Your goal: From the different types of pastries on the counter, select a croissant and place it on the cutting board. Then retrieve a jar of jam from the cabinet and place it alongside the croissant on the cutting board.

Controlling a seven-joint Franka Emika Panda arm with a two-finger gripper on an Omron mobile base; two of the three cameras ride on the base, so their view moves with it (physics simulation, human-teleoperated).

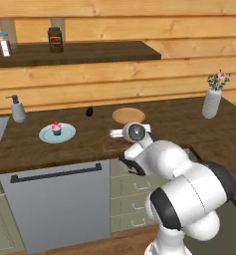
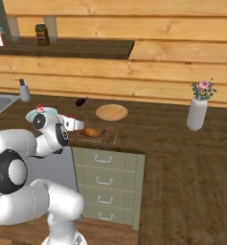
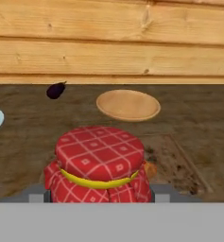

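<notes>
Close under my hand camera, the jar of jam (image 3: 100, 163) sits pinched between my fingers (image 3: 149, 191), upright, hanging just short of the cutting board (image 3: 177, 163), where the croissant (image 2: 91, 132) lies just beyond the jar on the worktop (image 2: 182, 153).

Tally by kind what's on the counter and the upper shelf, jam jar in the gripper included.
Pastries: 2, croissant, cupcake
Jars: 3, jam jar, brown jar, small jar
Vase: 1
Soap dispenser: 1
Eggplant: 1
Plates: 2
Cutting board: 1
Total: 11
</notes>
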